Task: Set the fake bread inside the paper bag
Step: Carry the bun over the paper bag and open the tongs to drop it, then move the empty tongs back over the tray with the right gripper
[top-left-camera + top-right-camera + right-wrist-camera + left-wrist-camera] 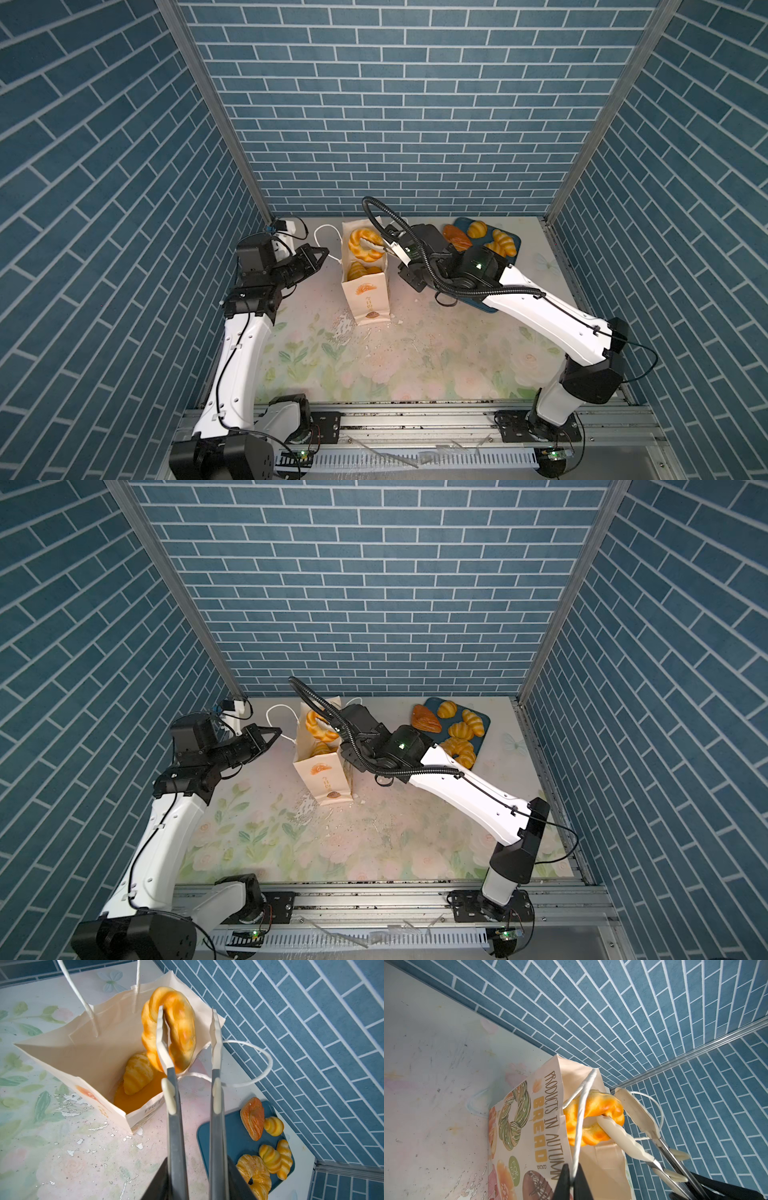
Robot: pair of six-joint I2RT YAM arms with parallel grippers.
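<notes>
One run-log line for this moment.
left gripper shut on cord handle | right gripper holding tongs, spread | ring doughnut in paper bag mouth | croissant inside

Right gripper (197,1186) holds tongs (174,1136), arms apart. Ring doughnut (176,1028) upright in paper bag (68,1049) mouth; one tong tip at its hole, other clear. Croissant (138,1073) at bag bottom. Blue tray (220,1140) by bench's wall edge w/ 5 pastries.

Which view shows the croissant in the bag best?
Right wrist: it looks down the open bag onto most of the croissant. Both top views catch only its top; left wrist sees none, the bag wall hides it.
</notes>
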